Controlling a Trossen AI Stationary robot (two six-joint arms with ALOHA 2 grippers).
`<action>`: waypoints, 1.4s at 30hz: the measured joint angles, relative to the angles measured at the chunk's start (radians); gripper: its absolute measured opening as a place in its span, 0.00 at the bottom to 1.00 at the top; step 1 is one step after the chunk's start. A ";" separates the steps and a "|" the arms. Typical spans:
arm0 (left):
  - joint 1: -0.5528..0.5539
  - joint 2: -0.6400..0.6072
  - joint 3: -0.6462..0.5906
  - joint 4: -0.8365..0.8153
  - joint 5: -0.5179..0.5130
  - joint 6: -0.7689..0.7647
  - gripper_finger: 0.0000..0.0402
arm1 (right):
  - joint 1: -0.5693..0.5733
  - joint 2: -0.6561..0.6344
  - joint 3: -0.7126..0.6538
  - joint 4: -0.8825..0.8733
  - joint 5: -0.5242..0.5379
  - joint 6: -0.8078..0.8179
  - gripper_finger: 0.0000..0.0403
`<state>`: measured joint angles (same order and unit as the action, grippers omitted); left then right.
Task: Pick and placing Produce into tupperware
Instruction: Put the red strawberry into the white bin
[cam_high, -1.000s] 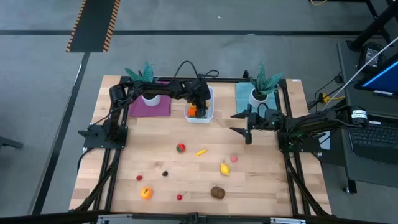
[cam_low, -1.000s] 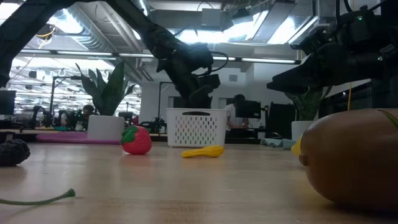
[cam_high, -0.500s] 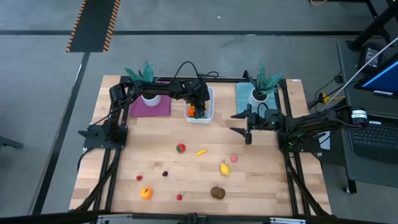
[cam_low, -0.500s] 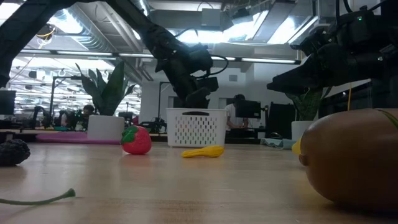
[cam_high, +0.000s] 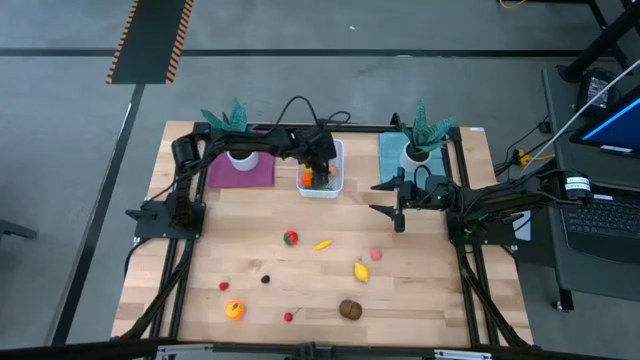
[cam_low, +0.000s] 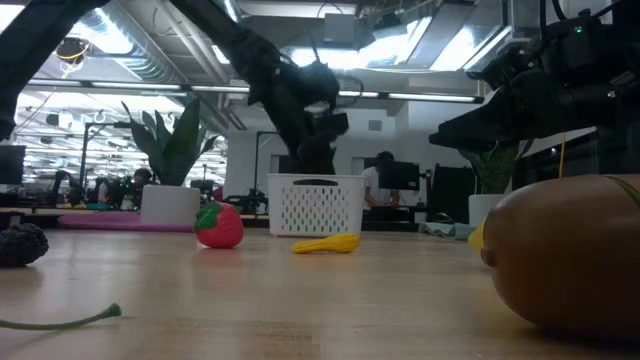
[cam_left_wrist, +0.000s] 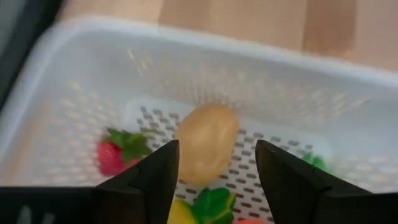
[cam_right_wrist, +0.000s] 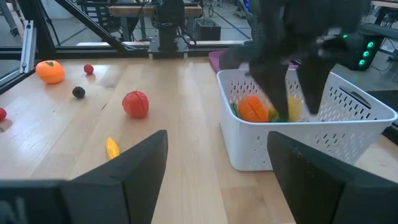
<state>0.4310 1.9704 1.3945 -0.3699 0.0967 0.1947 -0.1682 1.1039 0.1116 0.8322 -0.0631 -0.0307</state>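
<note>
My left hand (cam_left_wrist: 211, 180) hangs over the white tupperware (cam_high: 321, 168) at the far edge of the counter (cam_high: 250, 250), fingers about half open with nothing between them. Below it, on the tub's perforated floor, lie a tan potato (cam_left_wrist: 206, 144), a strawberry (cam_left_wrist: 117, 154) and a scrap of green leaf with something yellow under it (an orange (cam_right_wrist: 252, 108) shows through the rim from the other wrist camera). I judge the drop-off step to be at its end: the potato sits free in the tub, apart from my fingertips.

My right hand (cam_high: 398, 209) waits near the right-hand potted plant (cam_high: 420, 135), spread open and empty, looking across the boards toward the tub.

Much of the produce is not yet packed. Well apart from the tub, in the middle of the counter, lie a second strawberry (cam_high: 290, 238) and just beside it a banana (cam_high: 323, 243); nearer the front are a lemon (cam_high: 361, 270), a pinkish piece (cam_high: 377, 255) I cannot identify, a brown kiwi (cam_high: 350, 309), an orange (cam_high: 234, 310) and a few small red and dark pieces.

The next move, as I read it, calls for lifting my left hand clear of the tub wall and swinging back toward the strawberry or banana, the closest pieces; both are small and may roll, so the fingers should come down squarely on either side.
</note>
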 joint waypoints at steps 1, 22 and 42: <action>-0.002 -0.014 0.000 0.003 0.000 0.000 0.51 | 0.000 0.000 0.000 0.000 0.000 0.000 0.69; -0.102 -0.517 -0.448 0.247 -0.039 -0.111 0.50 | 0.000 0.000 0.000 0.002 0.000 -0.004 0.69; -0.255 -1.163 -0.948 0.446 -0.141 -0.207 0.49 | 0.000 0.000 0.000 0.010 0.000 -0.001 0.69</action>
<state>0.1759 0.8079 0.4462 0.0760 -0.0446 -0.0118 -0.1684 1.1042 0.1112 0.8425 -0.0628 -0.0315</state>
